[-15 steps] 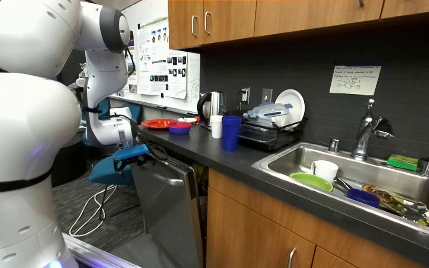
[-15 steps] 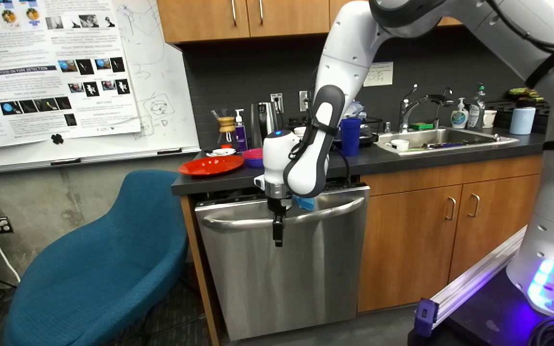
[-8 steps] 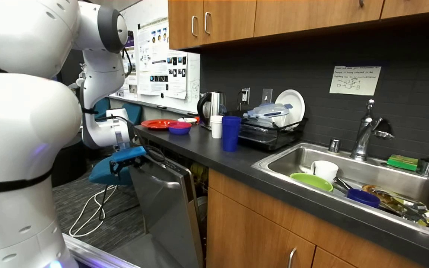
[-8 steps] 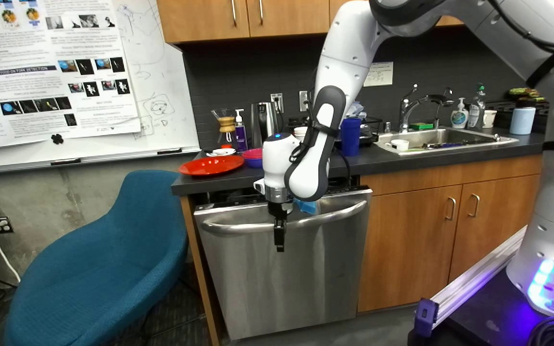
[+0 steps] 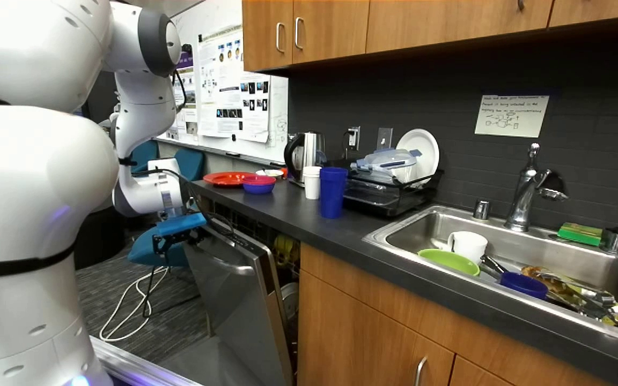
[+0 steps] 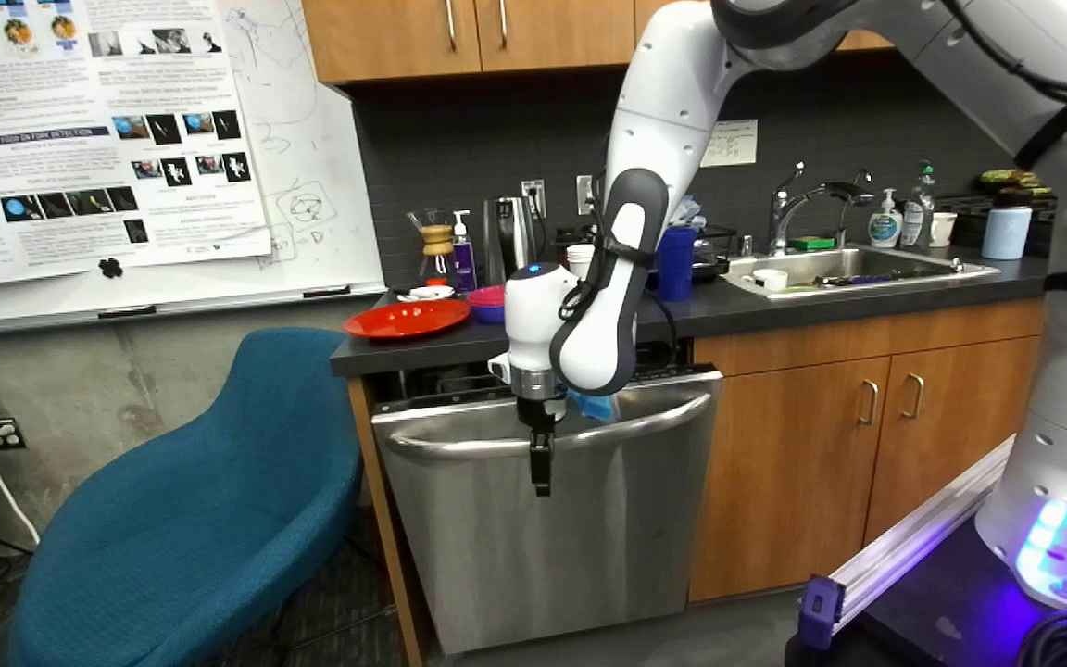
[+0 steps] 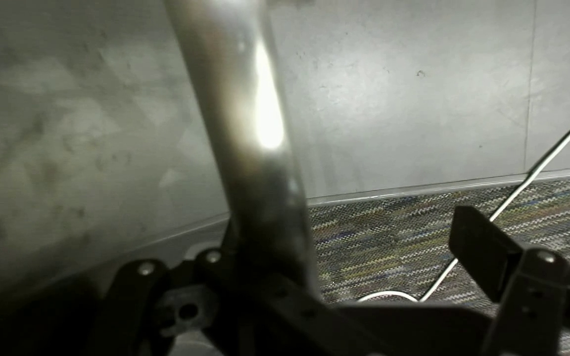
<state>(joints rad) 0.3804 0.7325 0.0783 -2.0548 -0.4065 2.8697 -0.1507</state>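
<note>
A stainless steel dishwasher door [image 6: 580, 556] stands tilted partly open beneath the counter, with a dark gap above its top edge. Across its upper front runs a curved metal handle [image 7: 245, 123], which appears also in both exterior views. My gripper [image 7: 356, 242] points downward at this handle, its fingers spread wide. In the wrist view the handle passes between them, close against the left finger, which it partly hides; contact there is likely but not clear. The right finger [image 7: 485, 252] stands well apart from the handle. One black finger [image 6: 541, 468] hangs in front of the door.
A blue chair [image 6: 200, 500] stands beside the dishwasher. On the dark counter [image 5: 287, 214] are a red plate [image 6: 407, 319], a blue cup [image 5: 332, 193] and a dish rack [image 5: 395, 195]. The sink [image 5: 395, 236] holds dishes. A white cable [image 7: 537, 175] lies on the carpet.
The dishwasher door has tilted further open, widening the gap at its top. My gripper has moved outward from the counter and slightly down along with the handle.
</note>
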